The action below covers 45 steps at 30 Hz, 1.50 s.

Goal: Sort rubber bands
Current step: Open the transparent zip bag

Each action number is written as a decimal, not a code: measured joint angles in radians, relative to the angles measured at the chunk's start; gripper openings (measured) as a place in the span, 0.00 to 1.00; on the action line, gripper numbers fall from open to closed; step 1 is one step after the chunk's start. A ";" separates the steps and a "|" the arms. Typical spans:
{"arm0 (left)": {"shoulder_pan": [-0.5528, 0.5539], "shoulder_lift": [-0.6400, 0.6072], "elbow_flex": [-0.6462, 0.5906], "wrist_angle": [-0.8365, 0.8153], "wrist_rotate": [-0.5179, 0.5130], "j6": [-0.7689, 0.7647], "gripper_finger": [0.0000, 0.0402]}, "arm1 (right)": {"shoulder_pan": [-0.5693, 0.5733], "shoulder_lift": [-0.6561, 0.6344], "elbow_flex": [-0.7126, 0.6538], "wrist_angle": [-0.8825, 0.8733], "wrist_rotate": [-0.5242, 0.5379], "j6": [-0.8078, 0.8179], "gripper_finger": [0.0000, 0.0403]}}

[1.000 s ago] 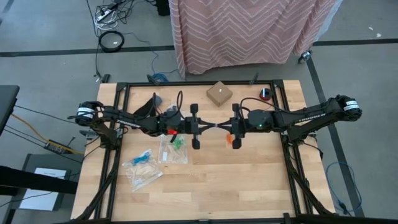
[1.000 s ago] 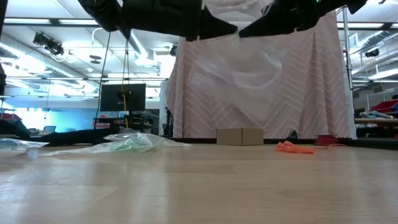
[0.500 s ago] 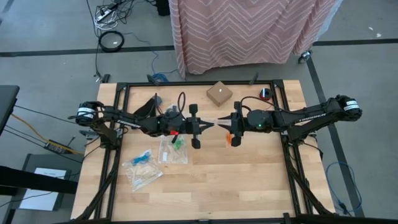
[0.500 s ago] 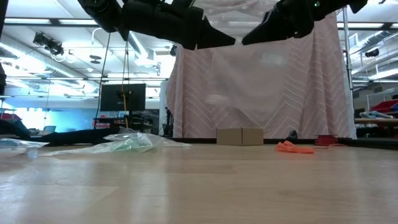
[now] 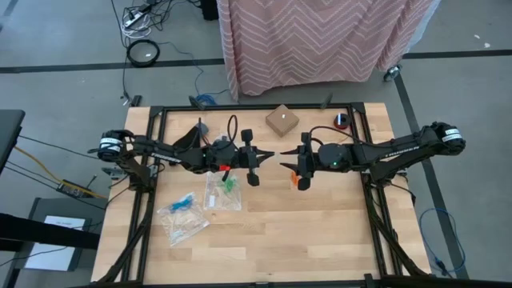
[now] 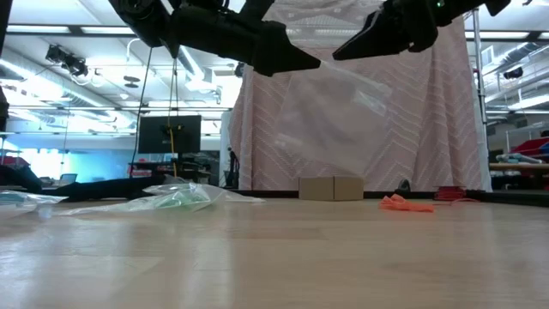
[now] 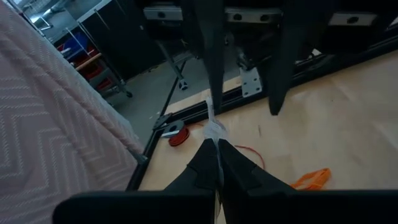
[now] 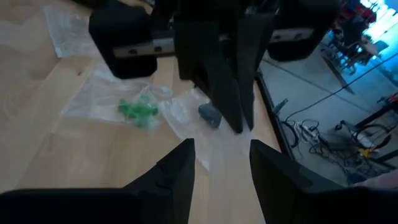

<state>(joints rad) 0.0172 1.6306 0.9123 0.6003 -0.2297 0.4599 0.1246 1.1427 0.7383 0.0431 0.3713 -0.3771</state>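
While two bags (image 5: 192, 210) lie filled at the high view's lower left, one with green bands (image 5: 228, 183), the sorting looks partly done. Mid-frame above the desk (image 5: 320, 232), the left tool (image 5: 268, 157) is pressed together, pinching a clear bag (image 6: 343, 107) that hangs from it; the right tool (image 5: 286, 166) stands spread, just beside. Orange bands (image 6: 405, 203) remain loose on the desk beyond.

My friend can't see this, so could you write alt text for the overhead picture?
Two dark robot arms meet above the middle of a wooden table, the left gripper shut on a clear bag, the right gripper open facing it. More bags lie below the left arm; a cardboard box sits behind.
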 joint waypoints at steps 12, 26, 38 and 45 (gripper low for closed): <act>0.006 0.000 0.000 0.032 0.035 -0.028 0.03 | 0.003 0.000 0.000 0.038 -0.026 -0.043 0.30; 0.002 -0.001 0.000 0.071 0.066 -0.049 0.03 | 0.003 0.000 0.000 0.031 -0.026 -0.023 0.28; -0.006 -0.001 0.000 0.087 0.108 -0.079 0.03 | -0.020 0.000 0.000 0.009 -0.017 0.008 0.28; -0.007 -0.001 0.000 0.088 0.113 -0.079 0.03 | -0.027 0.000 0.000 -0.004 -0.028 0.017 0.16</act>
<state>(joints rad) 0.0101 1.6295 0.9123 0.6880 -0.1169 0.3809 0.0975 1.1431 0.7383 0.0391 0.3430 -0.3603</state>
